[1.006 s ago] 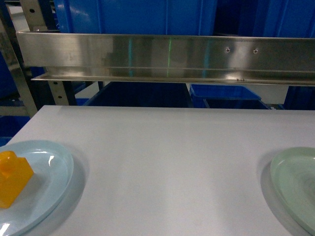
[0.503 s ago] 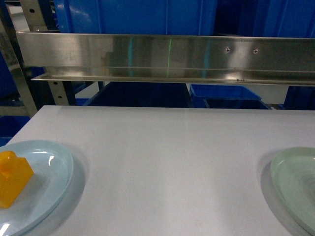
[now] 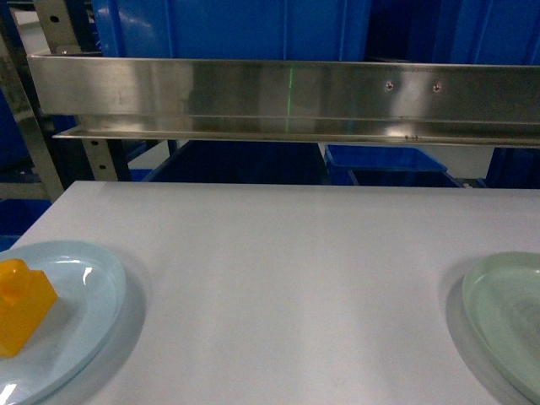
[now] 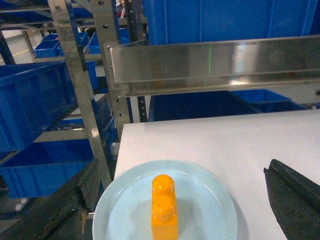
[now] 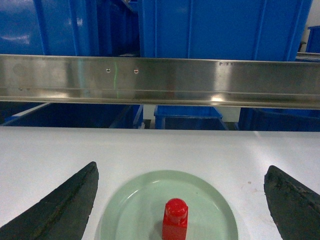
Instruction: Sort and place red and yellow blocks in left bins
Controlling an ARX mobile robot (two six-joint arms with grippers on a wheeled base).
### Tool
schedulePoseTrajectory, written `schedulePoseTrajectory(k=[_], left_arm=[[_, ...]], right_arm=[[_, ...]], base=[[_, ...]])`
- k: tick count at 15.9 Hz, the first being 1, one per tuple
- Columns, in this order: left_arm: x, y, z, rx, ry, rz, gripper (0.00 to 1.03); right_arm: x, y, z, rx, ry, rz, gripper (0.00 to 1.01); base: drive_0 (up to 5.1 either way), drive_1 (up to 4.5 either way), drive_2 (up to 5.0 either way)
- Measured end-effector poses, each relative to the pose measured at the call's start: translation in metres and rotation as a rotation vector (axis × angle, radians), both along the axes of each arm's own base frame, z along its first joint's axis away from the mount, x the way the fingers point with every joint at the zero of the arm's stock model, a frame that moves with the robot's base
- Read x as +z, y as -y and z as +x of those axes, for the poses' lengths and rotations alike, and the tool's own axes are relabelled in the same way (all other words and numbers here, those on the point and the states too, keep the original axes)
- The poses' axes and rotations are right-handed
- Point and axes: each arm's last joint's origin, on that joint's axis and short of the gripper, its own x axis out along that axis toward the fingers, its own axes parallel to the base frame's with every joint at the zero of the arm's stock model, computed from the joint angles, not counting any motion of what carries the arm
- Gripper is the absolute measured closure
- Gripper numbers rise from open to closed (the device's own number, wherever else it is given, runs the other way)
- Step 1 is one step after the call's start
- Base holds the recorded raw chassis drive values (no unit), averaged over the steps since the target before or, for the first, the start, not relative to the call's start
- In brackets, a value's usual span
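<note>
A glossy translucent orange-yellow brick (image 4: 164,209) with two round studs stands on the pale blue plate (image 4: 120,205) at the white tabletop's (image 3: 295,270) left edge. Only the right wrist view shows a red brick (image 5: 175,220) on the pale green plate (image 5: 135,205). Left hand (image 4: 180,200) and right hand (image 5: 182,200) both spread wide, empty; blue bins (image 4: 30,100) sit on the rack at left.

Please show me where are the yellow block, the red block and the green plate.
Yellow block (image 4: 164,210), left wrist view, on its top studs.
Red block (image 5: 175,217), right wrist view, on its front face.
Green plate (image 5: 135,210), right wrist view, on its bare left part.
</note>
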Motion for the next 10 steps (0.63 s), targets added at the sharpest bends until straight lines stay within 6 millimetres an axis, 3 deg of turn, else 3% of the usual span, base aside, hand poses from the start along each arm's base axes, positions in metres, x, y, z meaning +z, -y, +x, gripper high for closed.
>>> schedulePoseTrajectory(k=[2, 4, 5, 8, 10], left_arm=[[0.01, -0.004, 0.011, -0.009, -0.003, 0.029, 0.05], [0.047, -0.012, 0.029, -0.021, 0.038, 0.058, 0.05], [0.057, -0.016, 0.038, -0.038, 0.011, 0.066, 0.05], [0.068, -0.028, 0.082, -0.136, -0.136, 0.119, 0.05], [0.065, -0.037, 0.112, -0.142, -0.197, 0.168, 0.05]], right_arm=[[0.023, -0.005, 0.019, 0.013, 0.006, 0.005, 0.03], [0.058, -0.008, 0.044, 0.01, -0.003, 0.011, 0.03], [0.065, -0.01, 0.062, 0.014, -0.064, 0.014, 0.03], [0.061, -0.002, 0.107, 0.004, -0.245, 0.037, 0.03], [0.057, 0.005, 0.135, -0.005, -0.32, 0.057, 0.03]], base=[[0.0, 0.0, 0.0], [0.0, 0.0, 0.0], [0.0, 0.0, 0.0], [0.0, 0.0, 0.0], [0.0, 0.0, 0.0]])
